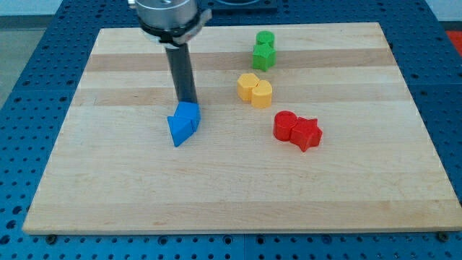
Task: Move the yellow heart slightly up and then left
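My tip rests on the wooden surface at the upper edge of the blue blocks, touching or just beside them; whether it actually presses on them I cannot tell. There is no hand on this arm, only the straight dark rod, so nothing can be said of apart or together; the rod simply stands upright from its mount at the view's top.

The yellow heart lies to the view's right of my tip, well apart from it, and it sits pressed against a second yellow block, the two reading almost as one piece; which is the heart is my best judgement from the lobed outline. Above them stand the green blocks; below and to the right, the red blocks.

As I judge it, the push has not begun; the tip would need to come round to the heart's lower side to drive it up, then to its right side for the leftward move; the neighbouring yellow block may be dragged along.
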`<state>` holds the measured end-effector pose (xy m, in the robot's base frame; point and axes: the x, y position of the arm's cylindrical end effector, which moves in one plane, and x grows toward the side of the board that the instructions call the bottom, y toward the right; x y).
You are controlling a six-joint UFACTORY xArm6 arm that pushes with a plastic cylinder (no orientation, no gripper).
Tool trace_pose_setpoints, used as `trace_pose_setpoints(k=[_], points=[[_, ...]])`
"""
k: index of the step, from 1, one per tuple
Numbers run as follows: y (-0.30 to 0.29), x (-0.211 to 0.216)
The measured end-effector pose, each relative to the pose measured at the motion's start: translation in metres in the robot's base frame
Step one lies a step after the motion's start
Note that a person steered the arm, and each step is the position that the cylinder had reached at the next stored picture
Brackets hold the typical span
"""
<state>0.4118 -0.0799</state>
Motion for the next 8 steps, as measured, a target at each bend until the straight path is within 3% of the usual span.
trace_pose_setpoints(k=[3, 8], points=[[0.123, 0.014], [0.139, -0.007]])
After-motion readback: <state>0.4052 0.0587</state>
